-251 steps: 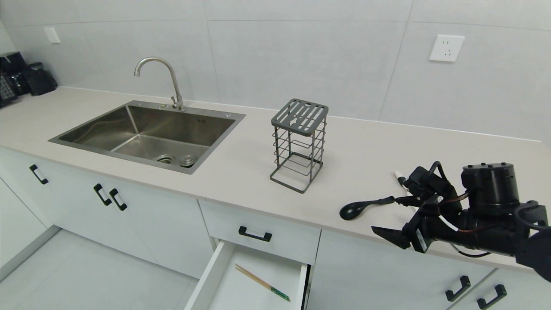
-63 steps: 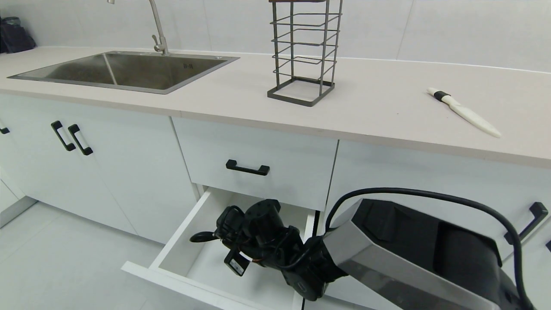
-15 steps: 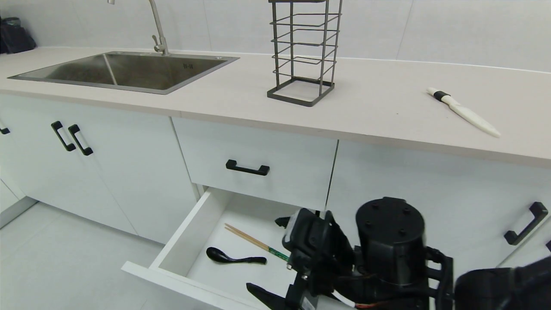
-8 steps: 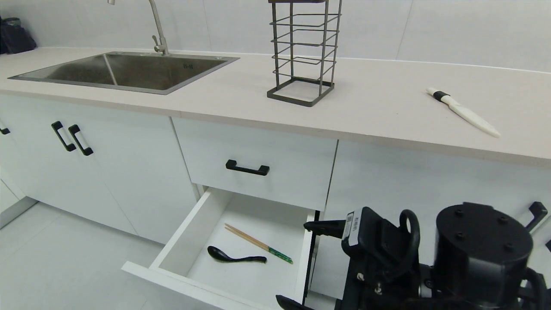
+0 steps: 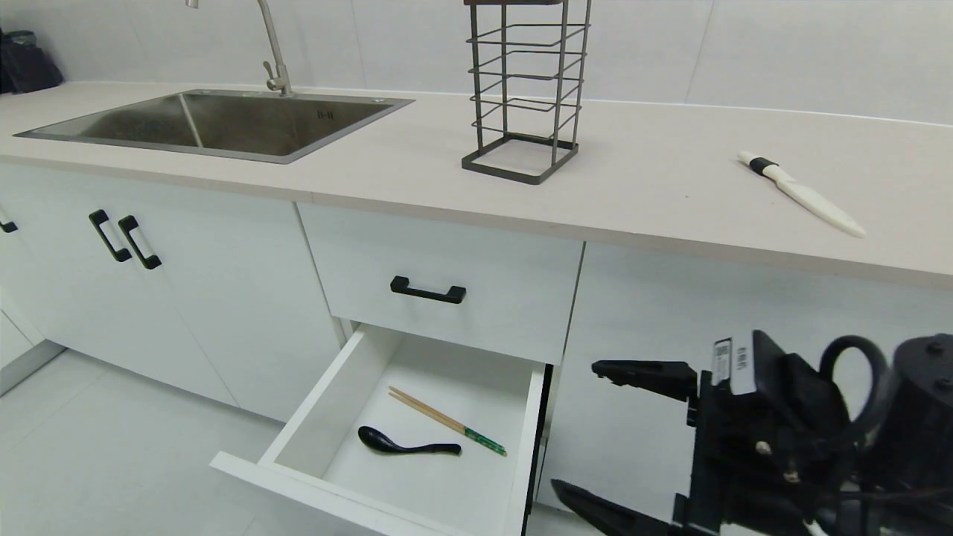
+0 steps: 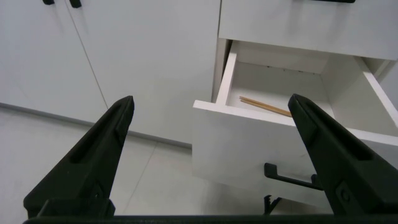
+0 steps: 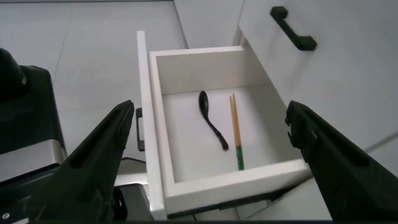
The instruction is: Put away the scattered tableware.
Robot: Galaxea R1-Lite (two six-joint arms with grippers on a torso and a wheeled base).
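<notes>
- The right gripper is hanging nearest, low in front of the cabinet face just right of the open drawer. Its jaws are standing wide apart and carrying nothing.
- The left gripper is also spread open and empty, facing the drawer's front from the floor side.
- The white pull-out drawer is standing open beneath a shut drawer with a black bar handle.
- The glossy black spoon is lying on the drawer floor near the front. The pair of wooden chopsticks with green tips is lying just beside it, towards the back.
- Those two pieces are looking put away, so the step in hand is likely fetching the white knife with a black band. It is lying flat and diagonal on the pale counter, towards the right end.
- Doing this well probably means lifting the right arm clear of the counter's front edge before moving in over it.
- The wrist should be turning so the jaws are spanning the knife's narrow width — not its length.
- The gripper should be coming down from above near the black band, since the knife is lying flush and leaving little room underneath.
- A grip near one end is risking the knife tipping on the way down to the drawer.
- Farther back, the dark wire rack is standing upright mid-counter. The steel sink is sitting to the left, and both are well apart from the knife.
</notes>
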